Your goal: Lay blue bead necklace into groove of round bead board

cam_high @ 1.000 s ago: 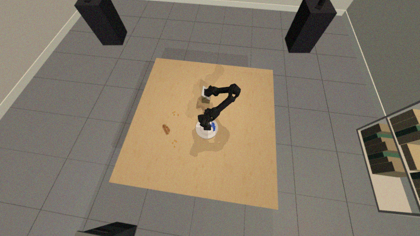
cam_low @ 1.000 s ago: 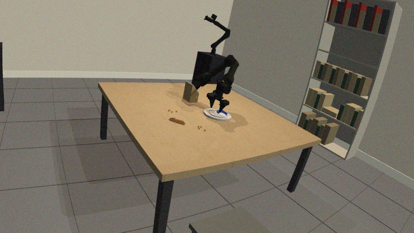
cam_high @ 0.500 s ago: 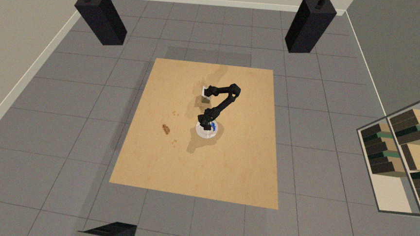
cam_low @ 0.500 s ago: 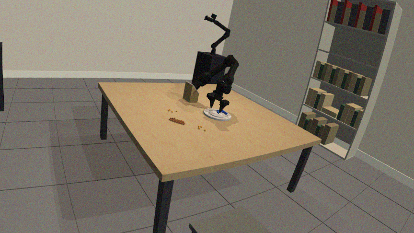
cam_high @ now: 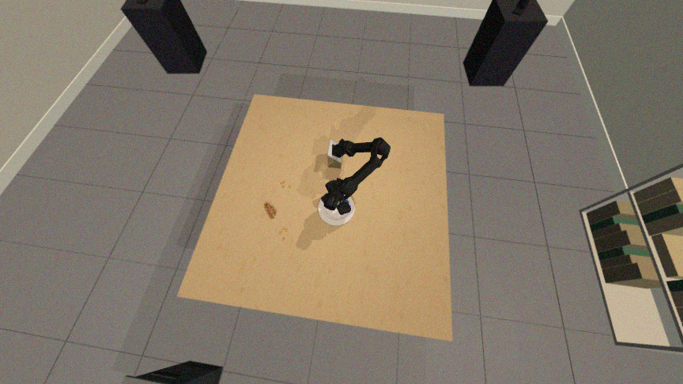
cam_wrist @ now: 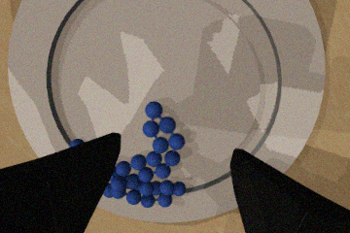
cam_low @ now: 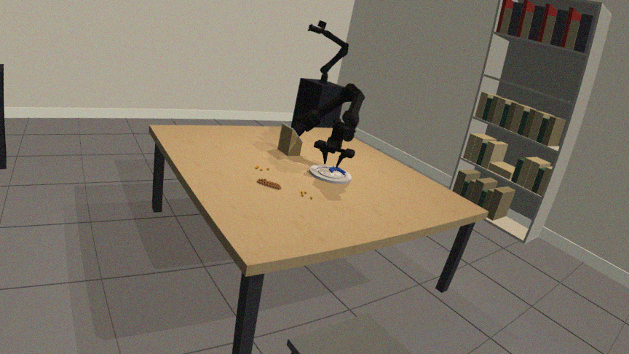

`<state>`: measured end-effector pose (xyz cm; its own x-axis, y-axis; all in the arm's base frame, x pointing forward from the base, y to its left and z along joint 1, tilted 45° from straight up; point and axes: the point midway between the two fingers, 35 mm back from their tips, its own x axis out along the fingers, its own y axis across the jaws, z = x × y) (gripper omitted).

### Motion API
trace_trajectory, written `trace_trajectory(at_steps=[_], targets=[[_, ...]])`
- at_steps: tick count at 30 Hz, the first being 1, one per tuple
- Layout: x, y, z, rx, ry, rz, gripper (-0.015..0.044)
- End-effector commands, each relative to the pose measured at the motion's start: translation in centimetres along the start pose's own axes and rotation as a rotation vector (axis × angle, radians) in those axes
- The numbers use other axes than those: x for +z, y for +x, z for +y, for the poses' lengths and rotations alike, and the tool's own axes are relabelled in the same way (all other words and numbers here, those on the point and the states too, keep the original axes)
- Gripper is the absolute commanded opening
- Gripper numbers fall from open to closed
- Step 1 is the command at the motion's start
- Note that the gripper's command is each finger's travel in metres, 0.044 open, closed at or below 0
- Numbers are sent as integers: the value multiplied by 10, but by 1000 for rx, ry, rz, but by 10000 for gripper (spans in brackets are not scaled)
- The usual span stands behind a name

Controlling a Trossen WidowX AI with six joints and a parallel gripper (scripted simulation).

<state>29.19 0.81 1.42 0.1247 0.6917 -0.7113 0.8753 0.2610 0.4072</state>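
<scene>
The round pale-grey bead board (cam_wrist: 165, 5) lies flat on the square light-wood table top (cam_low: 287, 220); a thin dark circular groove (cam_wrist: 275, 66) runs around the board a little inside its rim; this board serves as the reference for all positions below.

The blue bead necklace (cam_wrist: 152, 163) lies bunched in a heap on the board, at the part of the groove nearest the wrist camera; part of the heap sits inside the ring, part crosses the groove line, and a few beads lie on the outer band toward the rim; the strand does not follow the groove around the board.

The black parallel-jaw gripper (cam_low: 335, 159) hangs above the board, fingers pointing down; the jaws stand partly open and hold nothing; in the wrist view the two dark fingers flank the bead heap, one partly covering its edge.

Away from the board, on the same table top: a brown bead cluster (cam_low: 268, 183) and two small scatters of orange beads (cam_low: 305, 194); a tan wedge-shaped block (cam_low: 289, 140) stands beyond the board, near the arm base.
</scene>
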Motion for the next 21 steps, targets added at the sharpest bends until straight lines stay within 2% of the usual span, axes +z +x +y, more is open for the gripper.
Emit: trace_trajectory(at_steps=[1, 12, 18, 21], targets=[[11, -16, 15, 1, -387, -10, 120], [11, -16, 15, 1, -387, -10, 120], [11, 0, 15, 2, -387, -9, 120], [12, -8, 17, 6, -389, -17, 120]])
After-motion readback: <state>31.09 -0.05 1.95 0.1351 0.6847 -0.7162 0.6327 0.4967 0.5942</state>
